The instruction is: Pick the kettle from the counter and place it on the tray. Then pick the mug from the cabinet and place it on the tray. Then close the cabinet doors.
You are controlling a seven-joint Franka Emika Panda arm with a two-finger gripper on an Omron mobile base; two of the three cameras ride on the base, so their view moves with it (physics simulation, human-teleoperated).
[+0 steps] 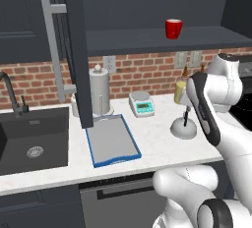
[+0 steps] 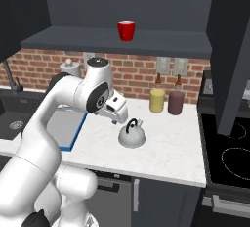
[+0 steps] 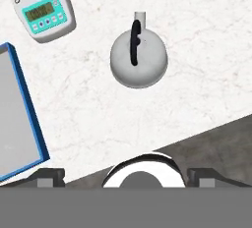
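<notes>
Gripper (image 3: 125,175) hangs above the counter's front edge, jaws spread wide, holding nothing.
Kettle stands upright on the counter (image 3: 197,74); blue-rimmed tray (image 3: 27,124) lies well apart.

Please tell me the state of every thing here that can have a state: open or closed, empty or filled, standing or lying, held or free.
kettle: upright on the counter, not held
tray: flat on the counter, empty
mug: upright on the cabinet shelf, not held
cabinet doors: open
pincer: open, holding nothing, above the counter's front edge
scale: display lit
sink: empty
</notes>
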